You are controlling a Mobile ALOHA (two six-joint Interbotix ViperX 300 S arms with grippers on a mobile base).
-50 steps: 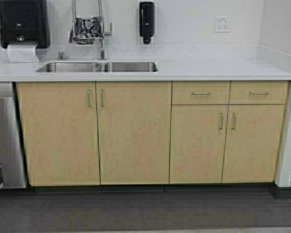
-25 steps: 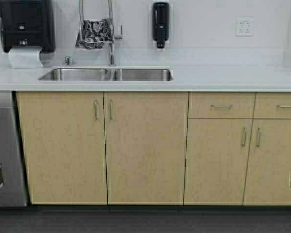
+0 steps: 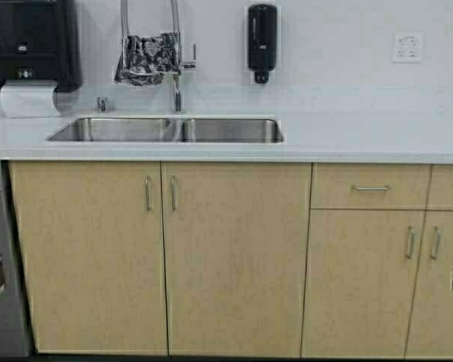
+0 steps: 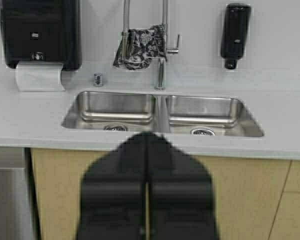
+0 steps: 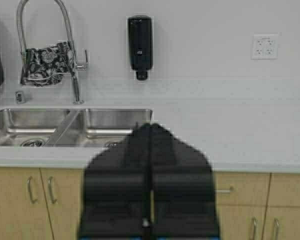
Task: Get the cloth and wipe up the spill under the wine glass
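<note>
Robot has driven closer; the sink and cabinets loom larger. Left gripper (image 4: 146, 150) and right gripper (image 5: 149, 145): jaws pressed together, empty, short of the bench (image 3: 362, 143). Cloth (image 3: 146, 57) hangs over the faucet (image 3: 175, 45), above the sink (image 3: 166, 130). Wine glass not visible.

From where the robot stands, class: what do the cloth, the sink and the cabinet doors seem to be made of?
The cloth: soft printed fabric, going by its limp folds over the faucet. The sink: probably brushed stainless steel, grey with dull reflections. The cabinet doors: likely pale wood or laminate, with a matte, even tan face and metal handles.
</note>
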